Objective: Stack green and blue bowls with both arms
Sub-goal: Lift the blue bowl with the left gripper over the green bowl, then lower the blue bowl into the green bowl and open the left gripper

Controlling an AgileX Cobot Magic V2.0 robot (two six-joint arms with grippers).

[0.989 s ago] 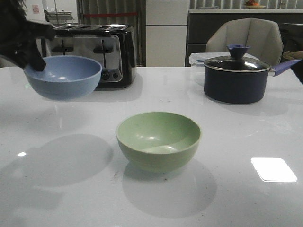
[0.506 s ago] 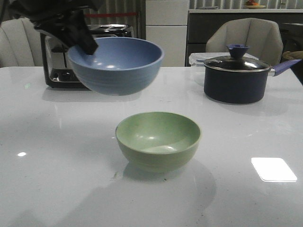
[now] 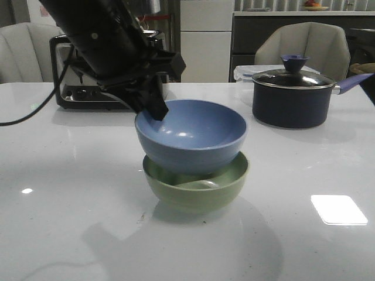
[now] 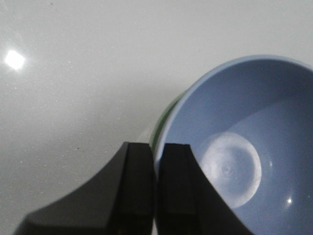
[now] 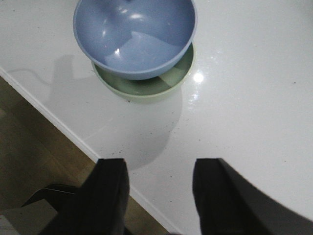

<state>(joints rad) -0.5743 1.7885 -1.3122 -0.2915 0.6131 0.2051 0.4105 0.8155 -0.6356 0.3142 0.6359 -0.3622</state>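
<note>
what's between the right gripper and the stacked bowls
Only bare white table, per the right wrist view: the open right gripper hangs short of the blue bowl and green bowl.

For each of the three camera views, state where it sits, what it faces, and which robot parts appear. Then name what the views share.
Front: faces forward over the table; left claw pinching the blue bowl over the green bowl.
Left wrist: looks down; claw fingers on the bowl's rim.
Right wrist: looks down at the table edge; open right claw, empty.
Shared: both bowls.

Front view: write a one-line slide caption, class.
Left gripper holds the blue bowl by its rim, tilted, inside the green bowl on the white table.
</note>
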